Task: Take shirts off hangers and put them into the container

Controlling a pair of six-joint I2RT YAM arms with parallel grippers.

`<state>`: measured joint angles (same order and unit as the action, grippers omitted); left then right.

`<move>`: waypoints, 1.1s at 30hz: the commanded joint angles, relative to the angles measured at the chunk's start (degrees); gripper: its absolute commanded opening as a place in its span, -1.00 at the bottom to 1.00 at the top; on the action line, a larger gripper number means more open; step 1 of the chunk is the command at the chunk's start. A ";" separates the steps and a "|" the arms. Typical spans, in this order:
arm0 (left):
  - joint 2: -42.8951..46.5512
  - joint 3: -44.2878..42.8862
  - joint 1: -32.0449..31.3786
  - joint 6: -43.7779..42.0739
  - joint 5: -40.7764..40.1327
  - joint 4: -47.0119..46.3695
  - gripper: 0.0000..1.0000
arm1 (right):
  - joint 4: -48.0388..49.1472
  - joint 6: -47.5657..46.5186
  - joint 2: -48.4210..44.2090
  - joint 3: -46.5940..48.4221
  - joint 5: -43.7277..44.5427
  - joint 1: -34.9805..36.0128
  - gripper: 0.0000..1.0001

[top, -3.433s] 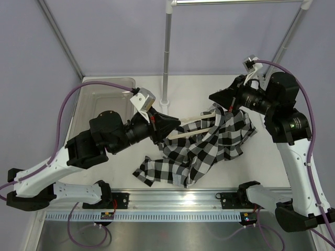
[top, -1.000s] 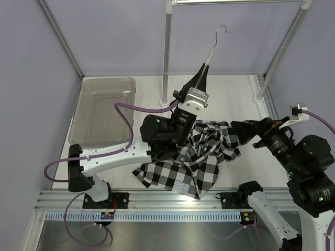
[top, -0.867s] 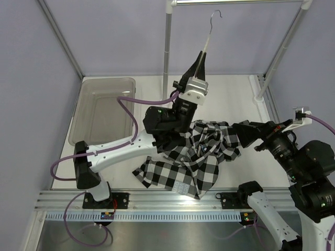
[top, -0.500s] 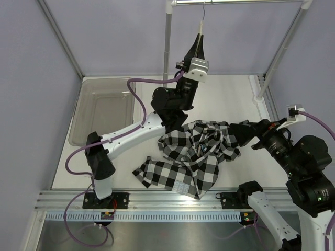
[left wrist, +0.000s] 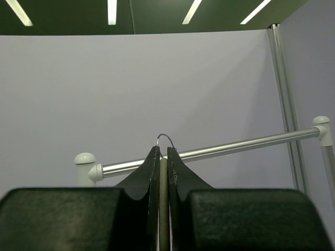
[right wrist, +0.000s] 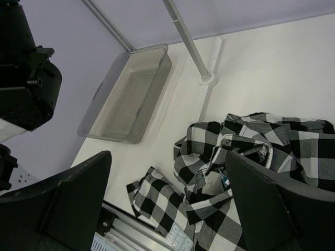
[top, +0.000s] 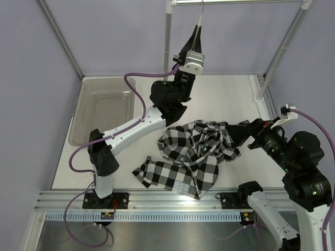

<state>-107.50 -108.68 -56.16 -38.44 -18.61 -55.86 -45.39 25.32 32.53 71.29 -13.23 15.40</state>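
Left gripper is raised to the far rail. Its fingers are closed tight on the cream stem of the hanger, with only a thin strip of it showing between them. The hanger's arms are seen edge-on in both views. In the wrist view only the top arc of the wire hook shows above the fingertips, level with the rail. In the top view the hook is cut off by the frame edge. Whether the hook bears on the rail cannot be told.

Shirt lies crumpled on the table, centre-right, off the hanger and well apart from the bin at far left. Its folds hide most of the collar and sleeves.

Right gripper hangs just right of the shirt, fingers spread wide and holding nothing.
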 commanded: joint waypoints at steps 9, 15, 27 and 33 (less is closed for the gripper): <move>-3.93 -8.65 2.55 0.73 3.84 0.83 -1.00 | 2.32 0.34 -1.16 1.22 -2.67 0.25 0.99; -4.12 -6.37 2.55 0.64 2.44 0.66 -1.00 | 2.23 0.26 -1.24 1.49 -2.24 0.25 0.99; 1.42 9.36 -2.27 -4.18 -2.30 -8.83 0.16 | 2.58 0.43 -2.65 0.35 -1.27 0.25 0.99; 3.52 9.54 -7.63 -12.53 -5.64 -10.33 0.92 | -3.20 -0.18 1.03 2.54 4.09 0.25 0.99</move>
<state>-109.60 -98.70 -61.17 -45.80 -21.23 -59.46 -45.84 25.52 30.98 71.79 -12.53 15.38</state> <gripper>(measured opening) 0.890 0.993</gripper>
